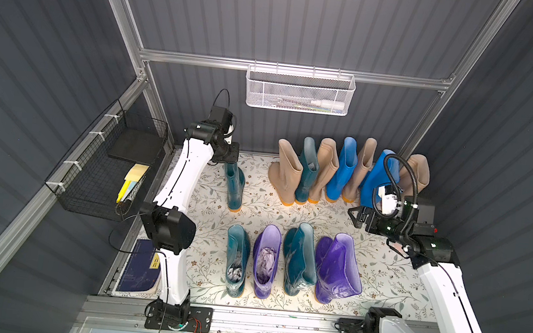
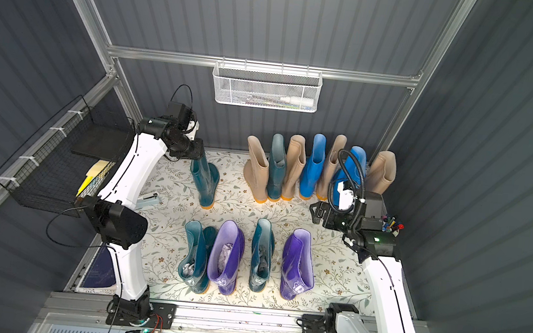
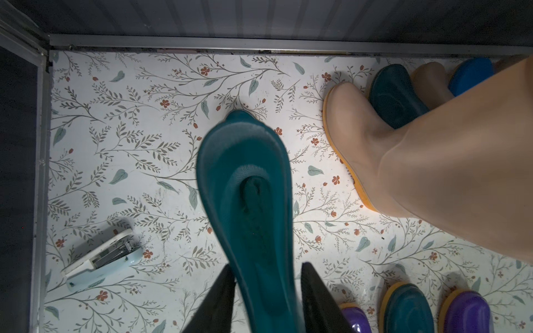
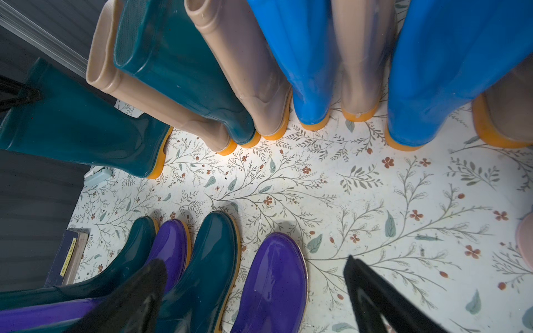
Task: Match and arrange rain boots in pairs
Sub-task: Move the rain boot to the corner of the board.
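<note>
Teal boot (image 1: 235,187), lone one, upright on its orange-tan sole on floral bench (image 1: 382,274), left of back row (image 1: 340,171) with a clear gap. Glossy rubber, tall shaft, cuff pressed to a narrow oval in left wrist view. Left tool (image 3: 267,264) straight above it, fingers (image 3: 219,297) narrow-set astride cuff: one on the rubber, sliver of gap at the other. Closing on the cuff, not letting go.

Judged step: standing this boot as start of a teal pair. To do it well: keep shaft plumb and sole flat, ease off, rise straight so cuff not dragged. Tall and light, likely tippy. Leave room beside it for a mate.

Back row along wall: beige, teal, beige, blue, beige, blue, beige, unsorted. Front row (image 1: 265,258), before back row toward arm bases: teal, purple, teal, purple, unpaired, some stuffed with paper.

Right tool (image 1: 356,217) spread wide, nothing in it, hovering just before right end of back row. Pale stapler (image 3: 101,256) on bench, left of back row, beyond lone boot.
</note>
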Controlling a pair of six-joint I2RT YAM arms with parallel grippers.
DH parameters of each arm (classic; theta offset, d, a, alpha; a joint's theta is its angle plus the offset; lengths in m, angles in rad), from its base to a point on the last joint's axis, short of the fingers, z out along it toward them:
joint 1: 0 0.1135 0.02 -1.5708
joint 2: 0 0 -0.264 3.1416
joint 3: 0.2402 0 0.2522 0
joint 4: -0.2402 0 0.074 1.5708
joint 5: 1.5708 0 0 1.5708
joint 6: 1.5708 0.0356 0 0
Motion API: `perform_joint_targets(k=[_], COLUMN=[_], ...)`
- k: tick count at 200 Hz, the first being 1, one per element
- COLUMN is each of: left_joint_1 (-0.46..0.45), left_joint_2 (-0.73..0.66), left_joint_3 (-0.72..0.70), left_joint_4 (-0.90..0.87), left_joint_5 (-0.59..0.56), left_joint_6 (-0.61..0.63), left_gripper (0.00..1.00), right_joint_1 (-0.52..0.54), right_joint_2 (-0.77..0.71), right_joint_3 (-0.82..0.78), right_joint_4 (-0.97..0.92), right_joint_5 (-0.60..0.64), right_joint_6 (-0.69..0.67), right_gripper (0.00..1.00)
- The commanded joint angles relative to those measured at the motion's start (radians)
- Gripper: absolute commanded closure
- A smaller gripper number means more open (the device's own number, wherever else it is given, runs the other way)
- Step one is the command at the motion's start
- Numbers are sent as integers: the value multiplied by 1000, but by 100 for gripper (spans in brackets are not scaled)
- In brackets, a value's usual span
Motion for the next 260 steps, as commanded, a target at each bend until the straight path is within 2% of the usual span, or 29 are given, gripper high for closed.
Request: perform_joint_targets(k=[1,20,52,90,141,191,260], left_joint_1=[3,5,7,34,111,166,212], left_joint_2=[49,60,89,106,91,104,115], left_joint_3=[24,52,161,274,254,254,248], left_joint_4=[-15,-18,-46,-10,85,119,169], left_joint_5=[-7,-25,-59,-28,5,-46,-157], left_joint_6=[0,3,21,59,104,197,331], left_gripper=[82,100,100,100,100,100,100], right_joint_1=[4,3,3,3,4,5,6], right_joint_2=[3,3,6,26,41,26,-82], right_joint_3=[15,4,-31,-55,-67,-19,-28], right_joint_4=[-2,13,70,120,131,60,17], right_joint_5=[-8,-17,-55,-83,-113,-129,-111], right_joint_6=[8,13,35,49,81,105,139], right_gripper=[1,1,1,1,1,1,1])
